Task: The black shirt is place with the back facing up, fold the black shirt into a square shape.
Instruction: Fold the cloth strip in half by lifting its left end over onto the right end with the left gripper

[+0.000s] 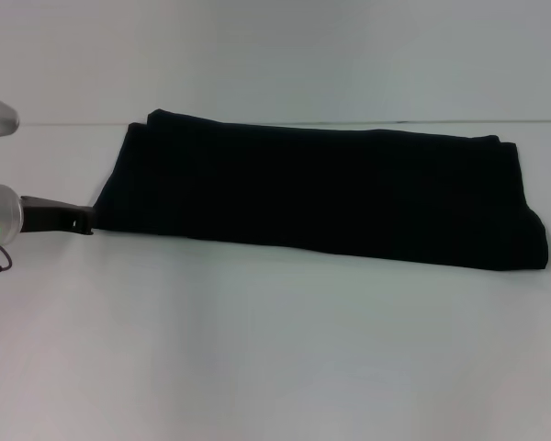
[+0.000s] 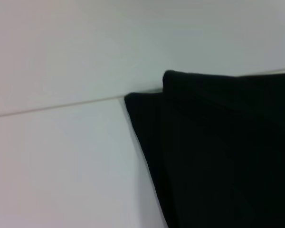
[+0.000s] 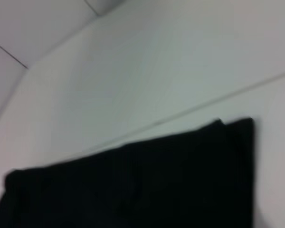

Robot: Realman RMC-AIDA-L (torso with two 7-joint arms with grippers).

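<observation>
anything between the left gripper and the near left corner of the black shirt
Nothing: in the head view the left gripper has its tip right at the black shirt's near left corner, so no stretch of the white table shows between them.

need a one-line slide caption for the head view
Black shirt folded into a long band on the white table, left claw at its left end.

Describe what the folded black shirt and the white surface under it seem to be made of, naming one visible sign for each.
The folded black shirt looks like soft matte cloth, probably knit: it reflects no light, and its layered edges sag and curve. The white table surface looks hard and smooth, perhaps laminate or painted board; it shows a faint even sheen and a straight seam line.
</observation>
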